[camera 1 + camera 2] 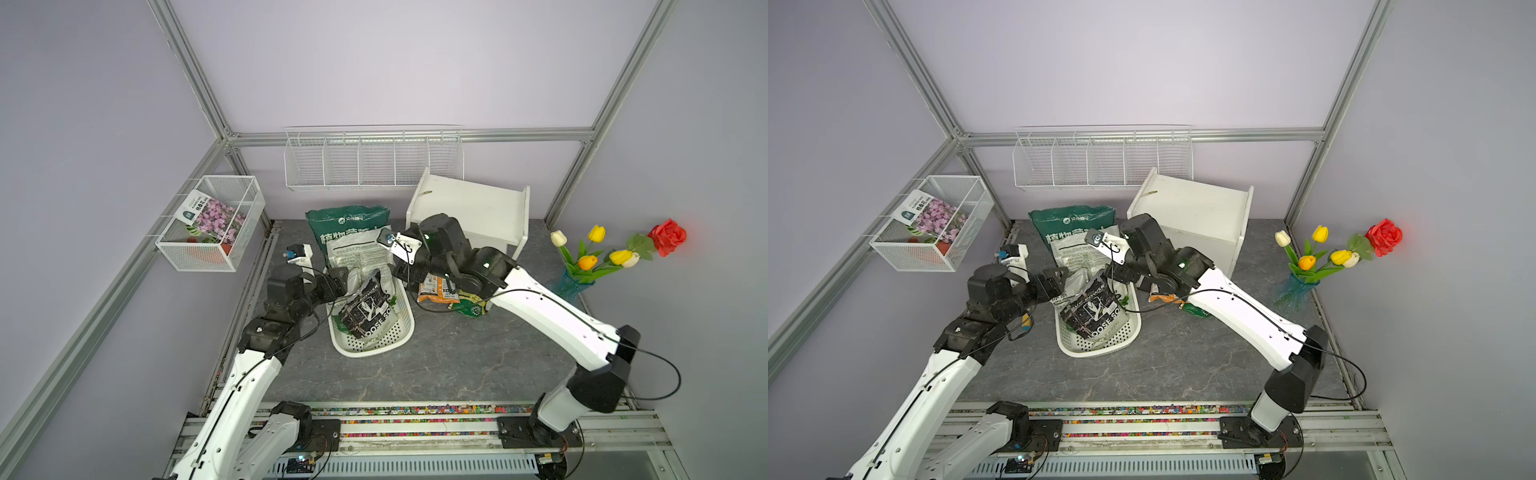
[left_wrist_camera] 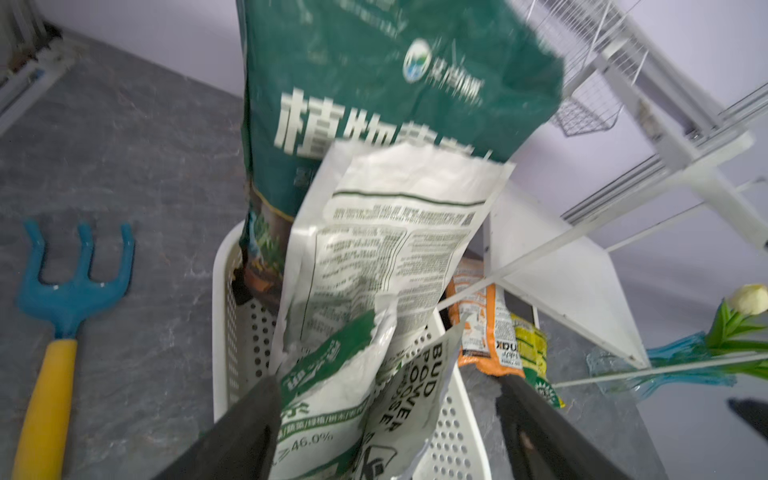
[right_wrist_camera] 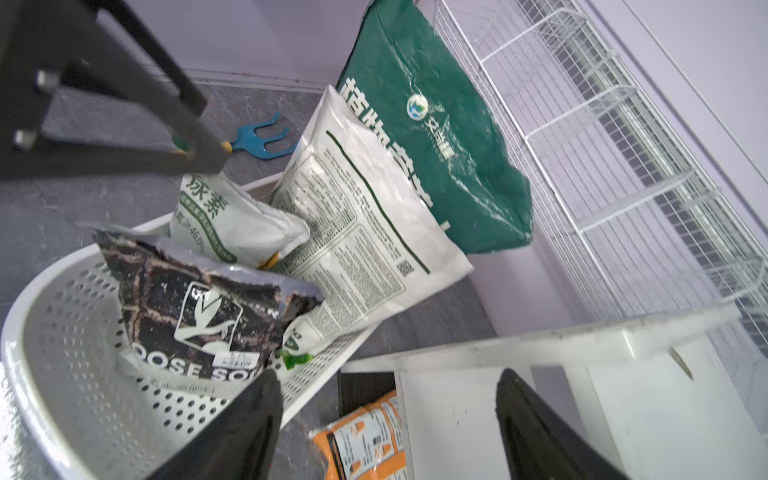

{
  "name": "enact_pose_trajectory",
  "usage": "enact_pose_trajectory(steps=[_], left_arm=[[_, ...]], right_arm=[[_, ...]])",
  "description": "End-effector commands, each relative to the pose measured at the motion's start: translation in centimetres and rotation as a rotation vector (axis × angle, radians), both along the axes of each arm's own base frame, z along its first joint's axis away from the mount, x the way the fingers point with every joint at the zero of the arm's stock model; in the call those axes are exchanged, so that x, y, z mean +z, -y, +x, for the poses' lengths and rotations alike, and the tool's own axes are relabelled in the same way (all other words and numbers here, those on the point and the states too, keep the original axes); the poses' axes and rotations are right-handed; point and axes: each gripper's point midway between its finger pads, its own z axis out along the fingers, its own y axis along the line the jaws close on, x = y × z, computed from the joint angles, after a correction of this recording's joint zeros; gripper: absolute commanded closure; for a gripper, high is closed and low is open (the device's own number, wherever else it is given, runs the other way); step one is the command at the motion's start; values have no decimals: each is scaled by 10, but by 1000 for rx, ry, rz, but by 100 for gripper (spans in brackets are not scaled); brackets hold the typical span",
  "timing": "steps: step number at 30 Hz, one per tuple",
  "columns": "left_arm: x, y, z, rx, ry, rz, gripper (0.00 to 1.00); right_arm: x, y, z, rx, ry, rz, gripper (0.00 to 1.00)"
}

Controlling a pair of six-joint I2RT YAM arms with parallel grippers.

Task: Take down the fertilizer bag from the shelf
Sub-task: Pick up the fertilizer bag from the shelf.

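Observation:
The white shelf (image 1: 469, 208) (image 3: 457, 415) stands at the back right with its top board bare. An orange bag (image 1: 436, 289) (image 3: 365, 440) lies at its foot. A white perforated basket (image 1: 399, 340) holds a tall green bag (image 1: 347, 220), a white printed bag (image 2: 395, 249), a black soil bag (image 3: 187, 299) and a small white-and-green fertilizer bag (image 2: 332, 395). My left gripper (image 2: 388, 382) is open with its fingers either side of that small bag. My right gripper (image 3: 388, 374) is open above the basket's right side, holding nothing.
A blue hand rake (image 2: 66, 291) with a yellow handle lies on the floor left of the basket. A long wire divided basket (image 1: 374, 162) hangs on the back wall. A mesh box (image 1: 212, 220) hangs on the left wall. A vase of flowers (image 1: 582, 274) stands at the right.

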Motion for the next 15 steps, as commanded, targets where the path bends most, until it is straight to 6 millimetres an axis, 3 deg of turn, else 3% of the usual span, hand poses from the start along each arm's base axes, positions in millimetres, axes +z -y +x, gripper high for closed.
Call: enact_pose_trajectory(steps=[1,5,9,15], left_arm=[[4,0,11,7,-10,1,14],[-9,10,20,-10,-60,-57,14],[-20,8,25,16,-75,-76,14],[-29,-5,23,61,-89,-93,14]], right_arm=[[-38,32,-6,-69,-34,-117,20],[-69,59,-19,-129,-81,-171,24],[-97,73,-30,-148,-142,-220,24],[-151,98,-21,-235,-168,-453,27]])
